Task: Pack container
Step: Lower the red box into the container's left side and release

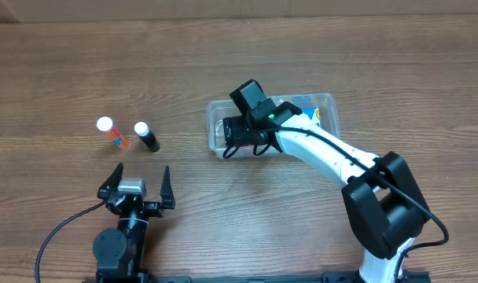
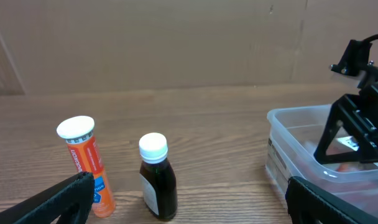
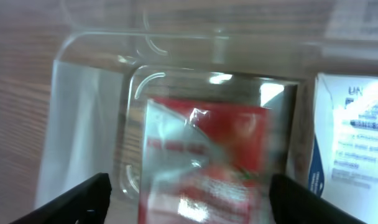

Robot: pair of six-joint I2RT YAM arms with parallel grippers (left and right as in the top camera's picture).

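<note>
The clear plastic container [image 1: 327,101] sits right of the table's middle; it also shows in the left wrist view [image 2: 288,140] and the right wrist view [image 3: 83,81]. A red packet [image 3: 207,155] and a white-and-blue box [image 3: 354,137] lie inside it. My right gripper [image 1: 237,130] hangs over the container's left end, open, its fingers either side of the red packet [image 3: 186,196]. An orange tube [image 1: 111,131] and a dark bottle with a white cap [image 1: 147,136] stand on the table at the left. My left gripper [image 1: 137,182] is open and empty just in front of them.
A brown cardboard wall [image 2: 176,43] stands behind the wooden table [image 1: 66,63]. The right arm's white link [image 1: 325,153] reaches across the table from the front right. A black cable [image 1: 58,232] runs by the left arm's base.
</note>
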